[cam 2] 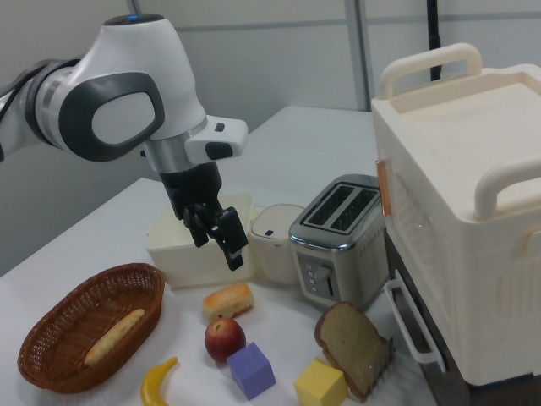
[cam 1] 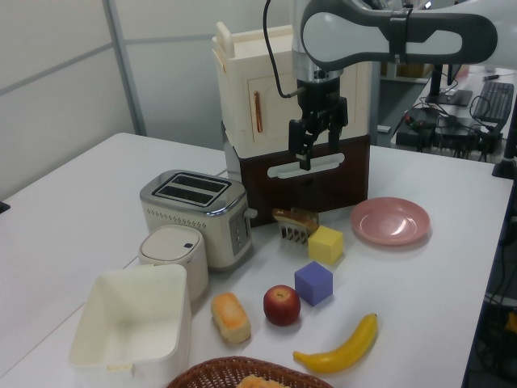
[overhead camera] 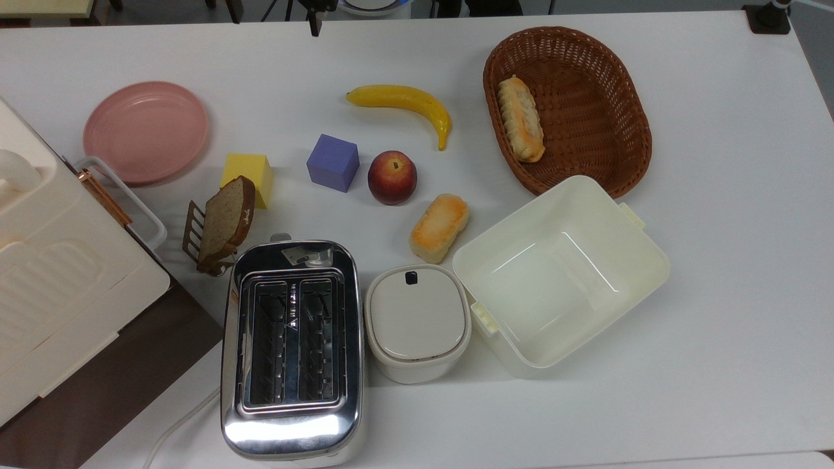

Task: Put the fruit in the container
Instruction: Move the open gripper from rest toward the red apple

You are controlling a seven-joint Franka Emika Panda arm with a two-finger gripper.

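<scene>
The fruit (overhead camera: 392, 177) is seen resting on the table (overhead camera: 717, 195), just beside the purple cube (overhead camera: 333, 163), well below the raised gripper (cam 2: 217, 236). Its fingers (cam 2: 236, 250) are held wide apart, gripping nothing. The fruit is round, red with yellowish blush. The container (overhead camera: 561, 273) stands nearby, empty.

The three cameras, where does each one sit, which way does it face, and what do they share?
Top view: overhead, looking straight down on the table; a dark tip of the arm's gear shows at the upper edge.
Left view: low at the table's basket end, facing the cream cabinet; the arm and open gripper hang above.
Right view: low at the opposite side, cabinet close by; the gripper hangs well away from the container.
Shared: apple, toaster.
</scene>
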